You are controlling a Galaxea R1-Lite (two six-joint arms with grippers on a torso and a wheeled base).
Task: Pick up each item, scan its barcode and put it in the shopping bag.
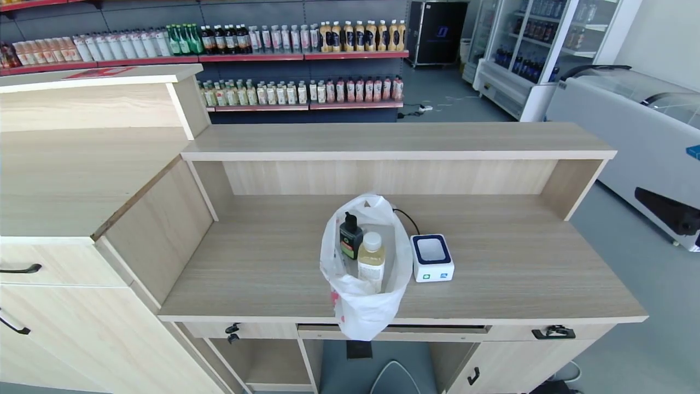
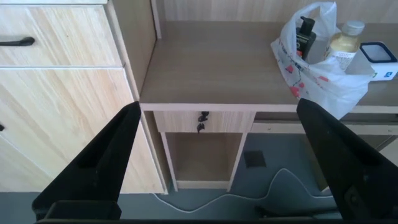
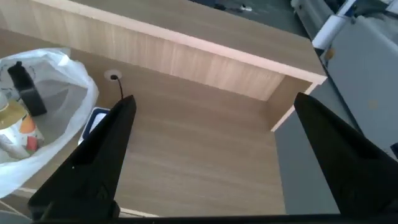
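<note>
Left gripper (image 2: 217, 165): my fingers are spread wide with nothing between them. It hangs in front of the counter (image 1: 519, 262), off to the left of the shopping bag (image 1: 362, 306) and apart from it.

Right gripper (image 3: 214, 165): the fingers are likewise parted and empty. It sits above the counter surface on the right side, with the bag off to its left.

Shopping bag: white plastic, standing open at the middle of the counter near the front edge. Its lower part droops over that edge.

Contents: two items stand upright inside the bag. A dark pump bottle (image 1: 350, 236) is at the back and a pale bottle with a white cap (image 1: 372, 258) is in front of it. The two are close together; I cannot tell whether they touch.

Scanner (image 1: 432, 257): a small white box with a dark-framed window on top, just beside the bag on my right. A black cable (image 1: 407, 218) runs from behind it toward the back panel.
</note>
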